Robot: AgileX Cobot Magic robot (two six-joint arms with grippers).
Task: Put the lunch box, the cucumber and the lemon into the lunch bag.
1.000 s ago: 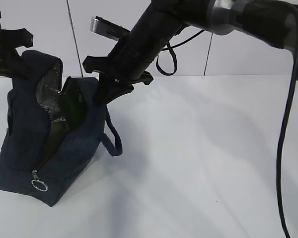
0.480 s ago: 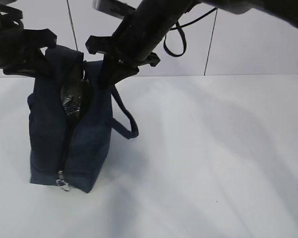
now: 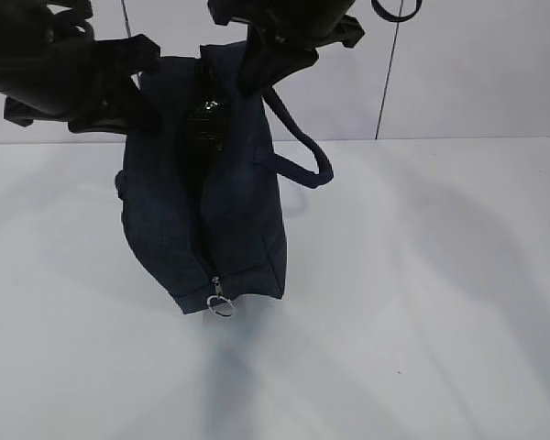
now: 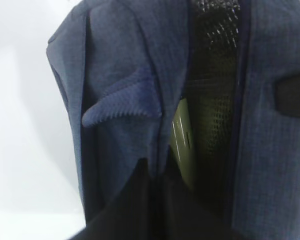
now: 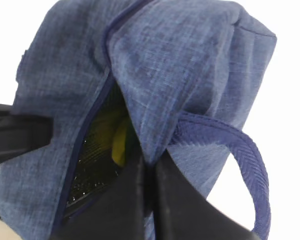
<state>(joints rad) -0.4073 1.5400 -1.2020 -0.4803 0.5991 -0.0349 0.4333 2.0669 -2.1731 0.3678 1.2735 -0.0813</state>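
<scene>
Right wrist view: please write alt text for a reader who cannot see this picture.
The right gripper is shut on the edge of the navy lunch bag, beside its partly open top. Through the opening a bit of the yellow lemon shows against the dark lining. One loop handle hangs at the right.

Both arms are matte black with blocky, angular wrist housings: the left arm (image 3: 69, 78) bulky and flanged, the right arm (image 3: 289, 23) with winged brackets; a black cable loop (image 3: 396, 11) hangs beside it, fingers (image 5: 125, 210) smooth black
</scene>
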